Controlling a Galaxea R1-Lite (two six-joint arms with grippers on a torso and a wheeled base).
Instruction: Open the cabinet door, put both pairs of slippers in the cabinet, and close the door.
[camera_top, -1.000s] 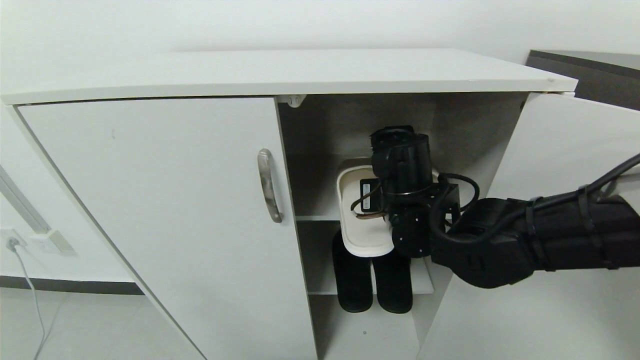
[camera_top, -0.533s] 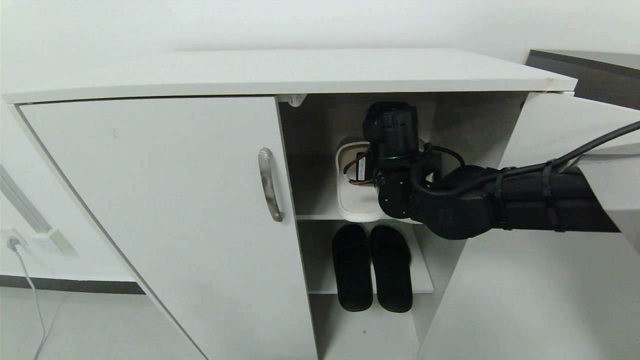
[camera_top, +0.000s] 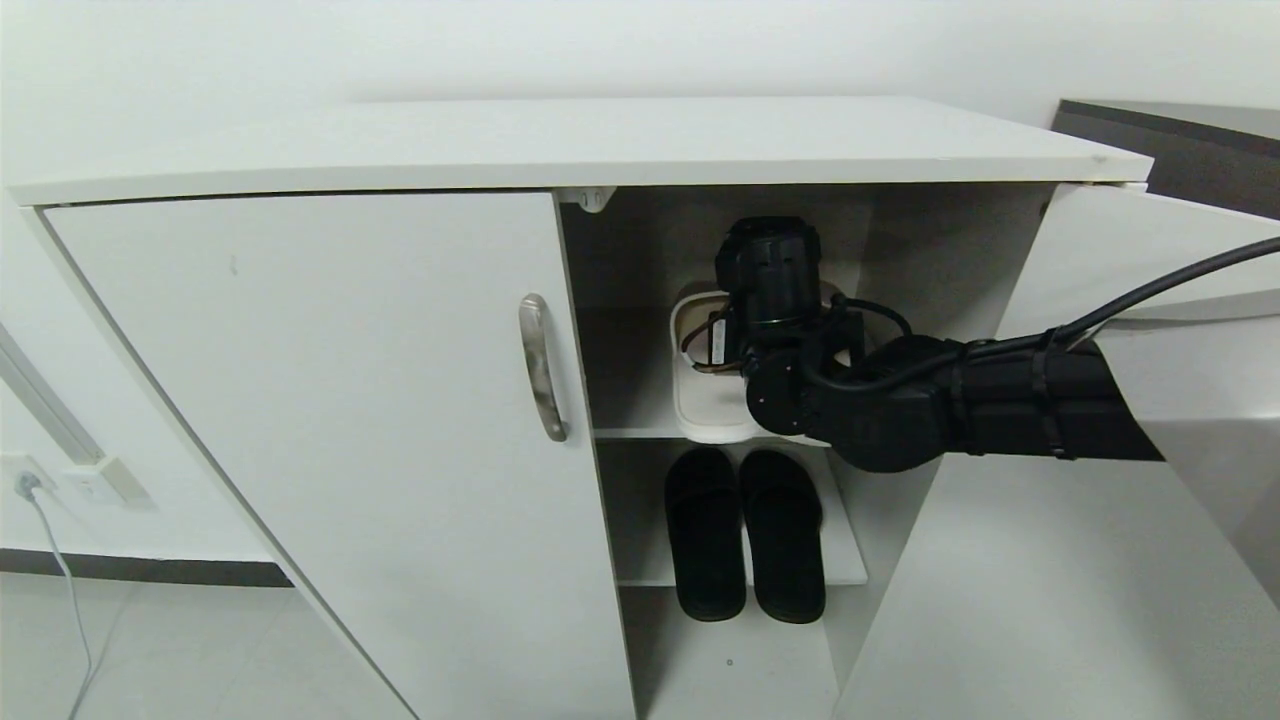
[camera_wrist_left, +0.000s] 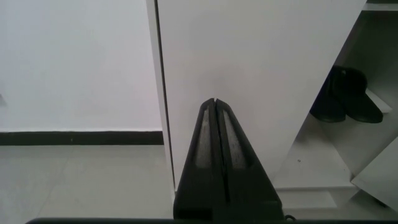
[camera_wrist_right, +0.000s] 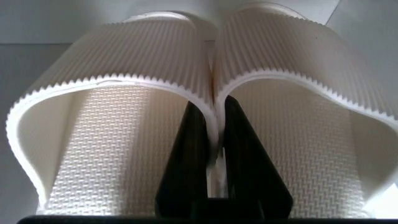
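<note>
A pair of white slippers lies on the cabinet's upper shelf, heels at the shelf's front edge. My right gripper is shut on the white slippers, pinching their two inner edges together just behind the ribbed straps. The right arm's wrist is inside the open right half of the cabinet and hides most of the pair. A pair of black slippers lies side by side on the lower shelf; the black slippers also show from the side. My left gripper is shut and empty, low in front of the closed left door.
The left door is closed, with a metal handle. The right door is swung wide open under my right arm. A cable and wall socket are at the far left, above bare floor.
My right arm has risen and pushed deeper into the cabinet, carrying the white slippers from in front of the black pair onto the upper shelf. The black slippers now show fully.
</note>
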